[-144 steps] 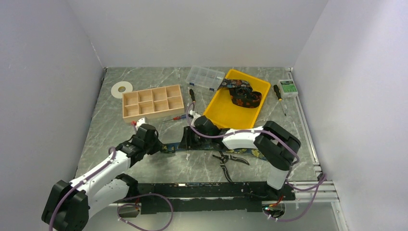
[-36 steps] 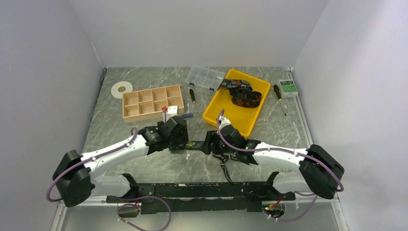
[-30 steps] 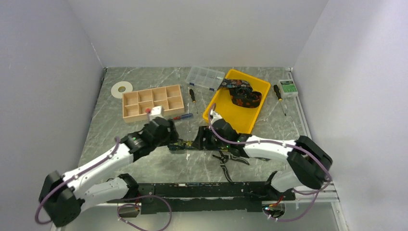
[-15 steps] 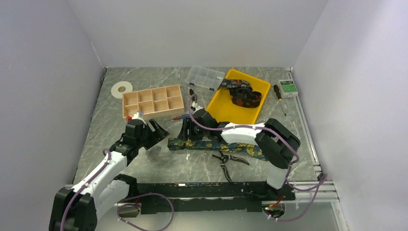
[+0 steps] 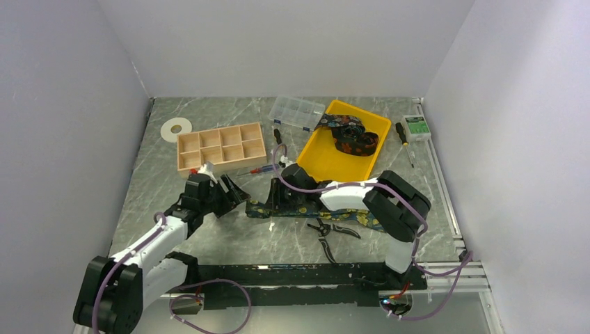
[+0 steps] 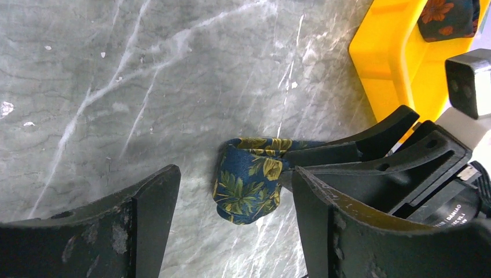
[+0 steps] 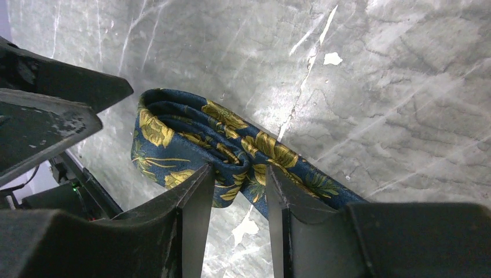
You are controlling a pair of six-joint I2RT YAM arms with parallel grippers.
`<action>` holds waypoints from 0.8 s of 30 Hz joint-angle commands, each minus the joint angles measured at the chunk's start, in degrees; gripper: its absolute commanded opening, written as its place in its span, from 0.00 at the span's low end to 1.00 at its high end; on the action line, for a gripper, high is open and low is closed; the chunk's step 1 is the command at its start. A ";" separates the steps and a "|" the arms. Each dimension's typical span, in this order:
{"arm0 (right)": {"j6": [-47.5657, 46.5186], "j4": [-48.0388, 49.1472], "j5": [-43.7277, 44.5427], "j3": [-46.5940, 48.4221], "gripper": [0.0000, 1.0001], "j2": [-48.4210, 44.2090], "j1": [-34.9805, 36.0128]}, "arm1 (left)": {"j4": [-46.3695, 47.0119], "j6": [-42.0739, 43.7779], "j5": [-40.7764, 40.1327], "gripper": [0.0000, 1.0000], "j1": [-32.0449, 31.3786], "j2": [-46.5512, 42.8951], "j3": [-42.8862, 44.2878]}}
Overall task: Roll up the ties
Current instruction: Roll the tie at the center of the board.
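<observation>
Across the grey marble table (image 5: 209, 240) we are reaching both arms low toward the middle. Our left hand (image 5: 233, 189) is spread wide, released, framing the folded end of the tie (image 5: 259, 207). Our right hand (image 5: 278, 198) is clenching that fold just behind it. The rest is lying flat rightward, just beside black pliers (image 5: 334, 231). A second tie (image 5: 351, 136) is sitting in the yellow tray (image 5: 327, 158). Only the wrist views are showing the fold's layers.

Top cam's looking down over the whole table (image 5: 149, 163). Both wrist cams are staring close-up at one tie end (image 6: 248, 185).
</observation>
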 commanded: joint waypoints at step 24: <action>-1.63 4.84 0.40 -6.49 0.38 -3.25 -0.64 | 17.23 1.27 15.78 0.65 -0.11 14.79 -1.19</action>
